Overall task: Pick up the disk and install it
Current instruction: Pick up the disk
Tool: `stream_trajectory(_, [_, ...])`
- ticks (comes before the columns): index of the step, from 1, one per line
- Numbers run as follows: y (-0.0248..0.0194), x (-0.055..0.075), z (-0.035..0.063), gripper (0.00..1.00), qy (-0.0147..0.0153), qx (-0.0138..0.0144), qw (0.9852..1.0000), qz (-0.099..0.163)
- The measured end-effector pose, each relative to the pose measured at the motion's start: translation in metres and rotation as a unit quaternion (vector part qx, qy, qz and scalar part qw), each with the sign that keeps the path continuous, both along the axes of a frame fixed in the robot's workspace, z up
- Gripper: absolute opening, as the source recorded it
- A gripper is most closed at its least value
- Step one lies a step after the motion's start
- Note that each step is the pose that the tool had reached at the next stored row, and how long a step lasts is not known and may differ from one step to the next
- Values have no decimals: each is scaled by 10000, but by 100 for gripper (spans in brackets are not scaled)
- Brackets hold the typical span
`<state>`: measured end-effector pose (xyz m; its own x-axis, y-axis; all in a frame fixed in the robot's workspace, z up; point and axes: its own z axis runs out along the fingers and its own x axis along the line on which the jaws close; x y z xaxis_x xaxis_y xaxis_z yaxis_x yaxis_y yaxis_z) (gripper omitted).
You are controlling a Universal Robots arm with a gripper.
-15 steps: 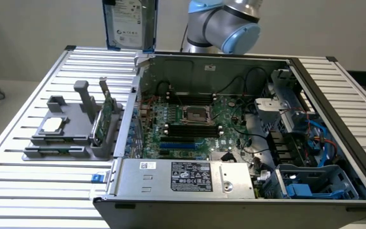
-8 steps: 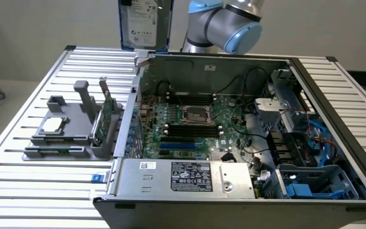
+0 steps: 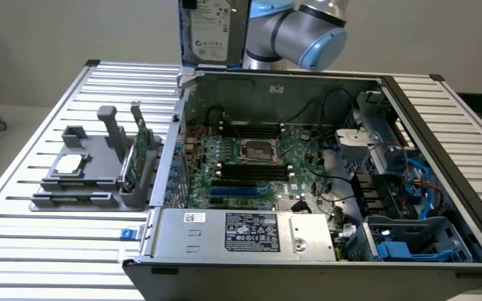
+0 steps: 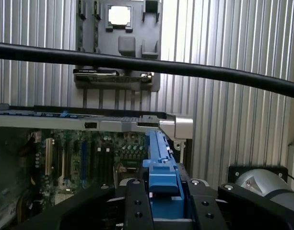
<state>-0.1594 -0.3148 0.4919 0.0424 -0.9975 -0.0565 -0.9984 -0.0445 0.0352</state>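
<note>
While the tool (image 4: 167,203) pinches the disk (image 3: 211,31) upright, disk at upper centre of the exterior view, open case (image 3: 308,188) lower in frame, on slatted worktop (image 3: 23,244).

Robotics lab bench, slatted aluminium table (image 3: 32,251), opened computer case (image 3: 266,280), grey parts fixture (image 3: 98,150), robot arm (image 3: 308,31)

The flat silver-grey metal hard drive with a white label (image 3: 213,31) is cut off at its top by the exterior view's upper edge, and its label print is too small to read. In the wrist view the black gripper (image 4: 169,187) covers its sides.
</note>
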Motion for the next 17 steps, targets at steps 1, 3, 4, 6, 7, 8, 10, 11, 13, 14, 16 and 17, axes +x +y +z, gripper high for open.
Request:
stream_trajectory(1, [-9, 28, 0, 33, -40, 13, 10000, 0])
stream_trajectory(3, [-25, 83, 0, 33, -121, 41, 9999, -1])
stream_trajectory(4, [-34, 110, 0, 33, -159, 54, 9999, 0])
stream_trajectory(6, [-53, 168, 0, 33, -235, 81, 9997, 0])
stream_trajectory(7, [-63, 200, 0, 33, -261, 93, 9996, -1])
stream_trajectory(8, [-75, 235, 1, 33, -281, 105, 9996, 0])
stream_trajectory(10, [-99, 314, 1, 33, -302, 131, 9995, -2])
stream_trajectory(11, [-112, 359, -1, 33, -309, 145, 9994, -1])
stream_trajectory(13, [-140, 448, -1, 33, -311, 161, 9994, -2])
stream_trajectory(14, [-155, 497, 0, 33, -310, 167, 9994, -2])
stream_trajectory(16, [-181, 589, 0, 33, -310, 176, 9994, -2])
stream_trajectory(17, [-194, 634, 1, 33, -309, 179, 9994, -3])
